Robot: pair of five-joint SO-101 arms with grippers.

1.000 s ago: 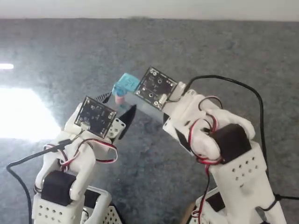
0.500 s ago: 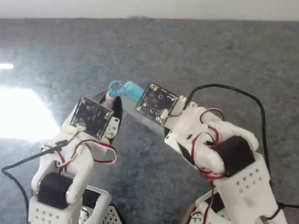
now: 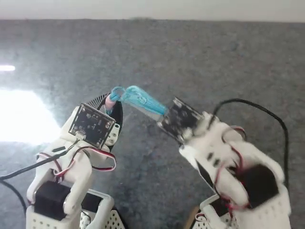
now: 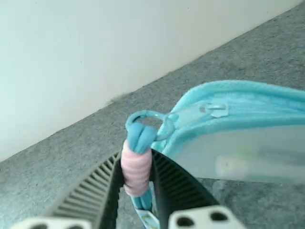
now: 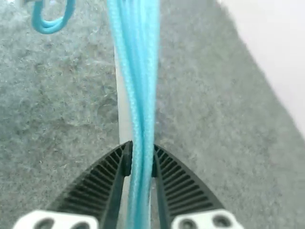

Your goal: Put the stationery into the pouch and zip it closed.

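Blue pouch [image 3: 143,100] in right gripper [image 5: 139,148], strap [image 4: 137,171] in left gripper [image 4: 136,160]

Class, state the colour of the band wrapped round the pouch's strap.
The band is pink, seen best in the left wrist view.

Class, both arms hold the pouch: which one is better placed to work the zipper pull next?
Left, probably: the left jaws clamp the pink strap by the ring, beside the zipper pull. The right jaws pinch the far edge of the pouch, steadying it.
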